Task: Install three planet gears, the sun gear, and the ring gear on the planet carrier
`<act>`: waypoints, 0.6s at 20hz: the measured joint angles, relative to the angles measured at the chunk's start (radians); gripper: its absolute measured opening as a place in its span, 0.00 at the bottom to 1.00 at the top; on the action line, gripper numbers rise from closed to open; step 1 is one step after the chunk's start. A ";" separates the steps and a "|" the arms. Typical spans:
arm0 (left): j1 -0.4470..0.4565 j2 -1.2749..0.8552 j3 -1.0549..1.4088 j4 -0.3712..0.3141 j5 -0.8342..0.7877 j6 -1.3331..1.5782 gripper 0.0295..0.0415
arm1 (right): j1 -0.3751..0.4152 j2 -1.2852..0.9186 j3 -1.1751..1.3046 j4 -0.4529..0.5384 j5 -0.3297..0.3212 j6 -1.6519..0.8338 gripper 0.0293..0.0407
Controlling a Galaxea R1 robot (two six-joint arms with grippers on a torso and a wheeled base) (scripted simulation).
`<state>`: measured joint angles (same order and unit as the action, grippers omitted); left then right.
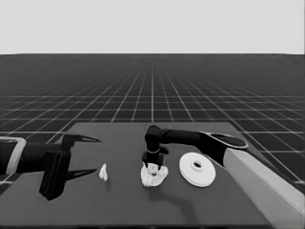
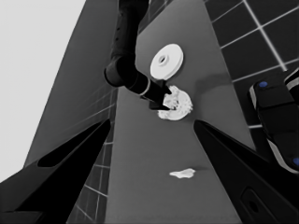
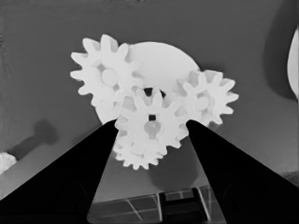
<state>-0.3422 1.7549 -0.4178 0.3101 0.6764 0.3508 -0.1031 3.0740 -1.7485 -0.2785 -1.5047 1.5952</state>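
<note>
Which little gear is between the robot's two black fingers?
The middle gear, over the smaller round part's hole, sits between the right gripper's fingers. The other gears flank it.

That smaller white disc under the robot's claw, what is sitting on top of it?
Four toothed gears lie on the smaller round part, the middle one between the right gripper's fingers. They partly cover its centre; much of its far side shows.

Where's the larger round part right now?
In the head view the larger round part lies flat on the table, uninstalled, right of the gear cluster under the right gripper.
</note>
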 joint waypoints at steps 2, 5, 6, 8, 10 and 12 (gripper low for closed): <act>0.000 0.000 0.000 0.000 0.000 0.000 0.75 | 0.000 0.000 0.000 0.000 0.000 0.021 0.14; 0.000 0.000 0.000 0.000 0.000 0.000 0.75 | -0.005 -0.001 -0.001 0.000 0.000 0.052 0.14; 0.000 0.000 0.000 0.000 0.000 0.000 0.75 | -0.005 -0.001 -0.001 0.000 0.000 0.063 0.14; 0.000 0.000 0.000 0.000 0.000 0.000 0.75 | -0.006 -0.002 -0.001 0.000 0.000 0.084 0.14; 0.000 0.000 0.000 0.000 0.000 0.000 0.75 | -0.006 -0.002 -0.001 0.000 0.000 0.105 0.14; 0.000 0.000 0.000 0.000 0.000 0.000 0.75 | -0.006 -0.002 -0.001 0.000 0.000 0.126 0.14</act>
<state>-0.3422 1.7549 -0.4178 0.3101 0.6764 0.3508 -0.1095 3.0724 -1.7496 -0.2785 -1.5047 1.7209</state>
